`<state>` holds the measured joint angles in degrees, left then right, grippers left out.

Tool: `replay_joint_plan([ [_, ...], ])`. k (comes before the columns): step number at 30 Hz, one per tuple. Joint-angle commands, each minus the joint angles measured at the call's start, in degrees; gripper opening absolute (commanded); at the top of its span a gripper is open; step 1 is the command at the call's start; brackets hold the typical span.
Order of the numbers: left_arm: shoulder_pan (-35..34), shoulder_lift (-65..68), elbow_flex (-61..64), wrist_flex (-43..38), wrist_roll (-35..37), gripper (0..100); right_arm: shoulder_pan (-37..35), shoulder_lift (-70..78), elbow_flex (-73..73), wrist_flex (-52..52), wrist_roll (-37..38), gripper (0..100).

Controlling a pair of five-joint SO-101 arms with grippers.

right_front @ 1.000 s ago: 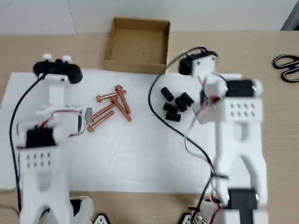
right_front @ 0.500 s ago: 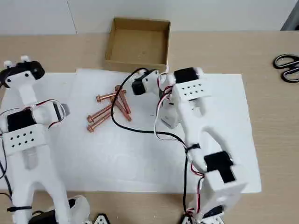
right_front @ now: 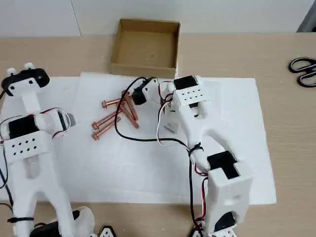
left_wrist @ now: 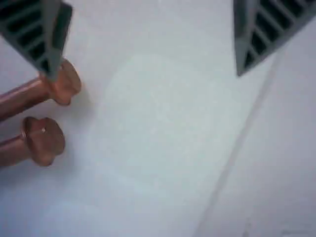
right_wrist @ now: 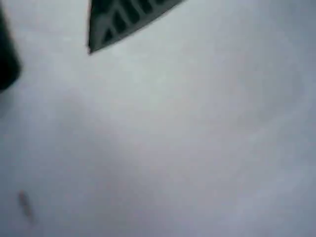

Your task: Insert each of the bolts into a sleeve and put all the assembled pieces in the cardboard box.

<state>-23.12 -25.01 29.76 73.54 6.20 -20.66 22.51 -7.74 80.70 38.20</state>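
Several copper bolts (right_front: 116,112) lie in a loose pile on the white sheet (right_front: 123,168), left of centre. My left gripper (right_front: 69,119) hangs just left of the pile. In the left wrist view my left gripper (left_wrist: 145,73) is open over bare sheet, one finger (left_wrist: 42,32) right above a bolt head (left_wrist: 63,87), a second bolt head (left_wrist: 43,140) beside it. My right gripper (right_front: 172,126) is low over the sheet right of the bolts; its arm covers the spot where the black sleeves lay. A dark shape (right_wrist: 7,59) sits at the edge of the right wrist view. The cardboard box (right_front: 146,47) stands empty at the back.
Black scissors (right_front: 304,70) lie on the wooden table at the far right edge. Black cable (right_front: 129,133) from the right arm loops over the sheet near the bolts. The front half of the sheet is bare.
The right arm has swung left across the sheet and now covers the sleeves. The left arm shifted left a second ago and has hardly moved since.
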Motion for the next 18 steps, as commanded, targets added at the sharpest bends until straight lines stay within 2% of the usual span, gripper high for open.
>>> replay_joint_plan([
  [1, -0.35, -0.26, 0.13, 0.35, 0.44, 22, 0.57, 1.45, -1.67, -2.51, 0.7, 25.5],
  [4, -0.35, -0.44, 0.31, 0.35, 0.44, 22, 0.57, 3.03, -1.67, -2.59, 0.53, 23.9],
  [9, -0.35, -0.44, 0.31, 0.35, 0.44, 22, 0.57, 3.91, -1.58, -0.57, -1.49, 15.8],
  [18, -0.35, -0.44, 0.31, 0.44, 0.35, 22, 0.57, 4.0, -1.49, 0.22, -4.57, 15.7],
])
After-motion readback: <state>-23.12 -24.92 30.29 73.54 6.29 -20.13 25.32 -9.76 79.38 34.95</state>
